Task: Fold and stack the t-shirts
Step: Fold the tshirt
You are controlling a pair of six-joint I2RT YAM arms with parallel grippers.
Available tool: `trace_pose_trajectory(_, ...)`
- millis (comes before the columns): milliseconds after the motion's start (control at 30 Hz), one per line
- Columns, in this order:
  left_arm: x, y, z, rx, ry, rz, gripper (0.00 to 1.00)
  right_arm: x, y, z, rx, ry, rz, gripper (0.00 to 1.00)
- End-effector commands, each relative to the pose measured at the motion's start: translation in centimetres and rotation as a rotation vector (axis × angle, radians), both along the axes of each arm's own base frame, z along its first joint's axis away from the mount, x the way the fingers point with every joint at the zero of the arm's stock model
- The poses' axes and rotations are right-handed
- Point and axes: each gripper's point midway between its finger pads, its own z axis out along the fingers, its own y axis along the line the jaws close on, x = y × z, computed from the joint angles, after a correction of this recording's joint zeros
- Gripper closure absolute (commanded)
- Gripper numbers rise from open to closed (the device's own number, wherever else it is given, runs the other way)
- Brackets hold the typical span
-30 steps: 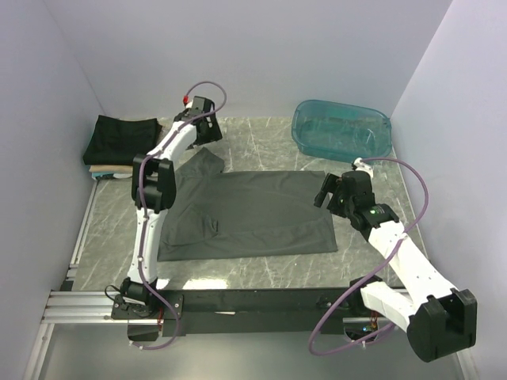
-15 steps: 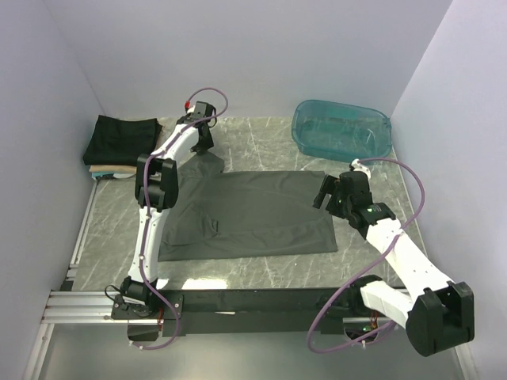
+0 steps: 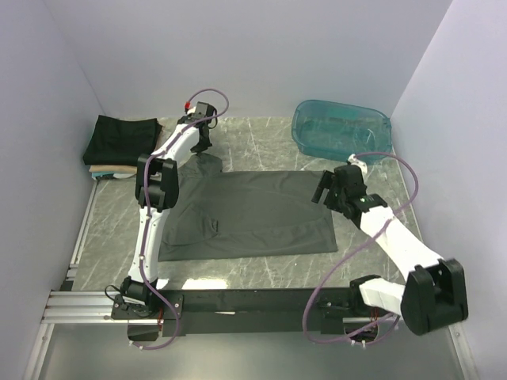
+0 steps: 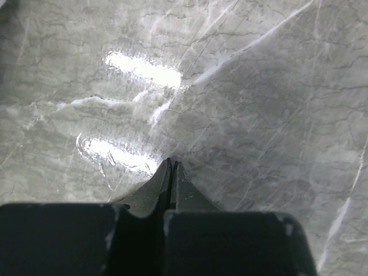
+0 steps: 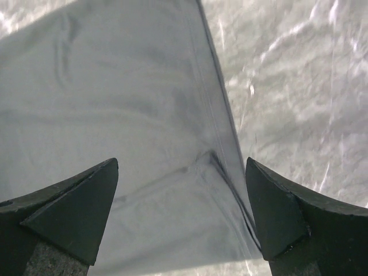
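Right hand (image 3: 323,190) has edged over the grey t-shirt (image 3: 245,214), fingers apart.

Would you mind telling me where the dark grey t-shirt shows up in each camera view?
Top external: dark grey t-shirt spread flat mid-table, between the arms.
Left wrist: not made out; only the marble table beyond the shut left hand.
Right wrist: t-shirt fills left and centre, under the open right hand.
Shared landmark: the marble table, in all three.

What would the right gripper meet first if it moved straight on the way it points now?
Probably the dark grey t-shirt, near its hemmed edge: the open right gripper points down onto it. How far above is unclear.
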Motion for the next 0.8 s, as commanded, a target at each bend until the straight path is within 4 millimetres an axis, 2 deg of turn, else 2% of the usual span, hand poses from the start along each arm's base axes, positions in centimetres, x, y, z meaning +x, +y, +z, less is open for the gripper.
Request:
trace_pose_trajectory(0, -1.0, 0.8, 1.5, 0.041, 0.01, 0.005, 1.0, 4.3, -0.5, 3.0, -0.026, -0.116, -0.055, 0.03)
trace_pose_trajectory(33, -0.8, 0.8, 1.8, 0.036, -0.004, 0.005, 1.0, 5.2, -0.3, 3.7, -0.021, -0.13, -0.063, 0.03)
trace_pose_trajectory(67, -0.8, 0.6, 2.0, 0.027, -0.011, 0.001, 1.0, 5.8, -0.4, 3.7, -0.03, -0.131, -0.078, 0.03)
trace_pose_trajectory(100, -1.0, 0.6, 2.5, 0.026, -0.017, -0.001, 1.0, 6.6, 0.0, 2.9, -0.039, -0.11, -0.075, 0.03)
trace_pose_trajectory(133, -0.9, 0.5, 2.8, 0.024, -0.03, -0.001, 1.0, 7.8, 0.2, 3.6, -0.044, -0.128, -0.08, 0.03)
trace_pose_trajectory(167, -1.0, 0.6, 2.9, 0.029, -0.033, 0.003, 1.0, 8.6, 0.2, 3.5, -0.056, -0.122, -0.097, 0.03)
trace_pose_trajectory(200, -1.1, 0.8, 3.3, 0.032, -0.039, 0.008, 1.0, 9.1, -0.1, 1.7, -0.1, -0.063, -0.124, 0.03)
trace_pose_trajectory(233, -1.2, 0.8, 3.5, 0.035, -0.041, 0.013, 1.0, 10.6, 0.2, 2.7, -0.094, -0.079, -0.148, 0.03)
trace_pose_trajectory(267, -1.3, 1.0, 3.7, 0.039, -0.044, 0.019, 1.0, 11.3, 0.2, 2.4, -0.11, -0.068, -0.165, 0.04)
trace_pose_trajectory(300, -1.4, 1.0, 3.7, 0.04, -0.042, 0.018, 1.0, 11.4, 0.1, 0.3, -0.164, 0.0, -0.183, 0.04)
trace_pose_trajectory(333, -1.5, 1.0, 3.8, 0.04, -0.043, 0.018, 1.0, 12.8, 0.7, 1.3, -0.158, -0.019, -0.202, 0.04)
trace_pose_trajectory(367, -1.7, 1.0, 3.7, 0.04, -0.044, 0.015, 1.0, 13.4, 0.6, 1.0, -0.173, -0.008, -0.225, 0.04)
trace_pose_trajectory(400, -1.8, 1.0, 3.6, 0.035, -0.043, 0.009, 1.0, 13.8, 0.7, -0.6, -0.195, 0.035, -0.243, 0.04)
trace_pose_trajectory(433, -1.9, 1.0, 3.6, 0.038, -0.042, 0.005, 1.0, 14.5, 1.1, 0.1, -0.202, 0.026, -0.274, 0.04)
trace_pose_trajectory(467, -1.9, 1.1, 3.6, 0.045, -0.044, 0.008, 1.0, 14.9, 1.3, -0.1, -0.208, 0.028, -0.286, 0.04)
trace_pose_trajectory(500, -2.0, 1.2, 3.6, 0.049, -0.042, 0.01, 1.0, 15.2, 1.6, -1.2, -0.226, 0.05, -0.286, 0.04)
trace_pose_trajectory(567, -2.0, 1.5, 3.6, 0.065, -0.037, 0.014, 1.0, 16.1, 2.1, -1.3, -0.233, 0.051, -0.305, 0.05)
trace_pose_trajectory(600, -2.0, 1.6, 3.8, 0.069, -0.039, 0.017, 1.0, 15.7, 1.8, -2.8, -0.269, 0.104, -0.315, 0.05)
trace_pose_trajectory(667, -2.0, 1.6, 4.0, 0.063, -0.044, 0.016, 1.0, 16.6, 2.0, -2.8, -0.278, 0.101, -0.334, 0.05)
trace_pose_trajectory(700, -1.8, 1.5, 4.1, 0.057, -0.052, 0.011, 1.0, 16.3, 1.7, -3.9, -0.303, 0.142, -0.337, 0.05)
trace_pose_trajectory(733, -1.8, 1.3, 4.2, 0.049, -0.054, 0.005, 1.0, 17.0, 2.0, -3.6, -0.299, 0.13, -0.34, 0.05)
trace_pose_trajectory(767, -1.8, 1.2, 4.3, 0.046, -0.057, 0.003, 1.0, 17.1, 2.0, -4.5, -0.314, 0.152, -0.339, 0.05)
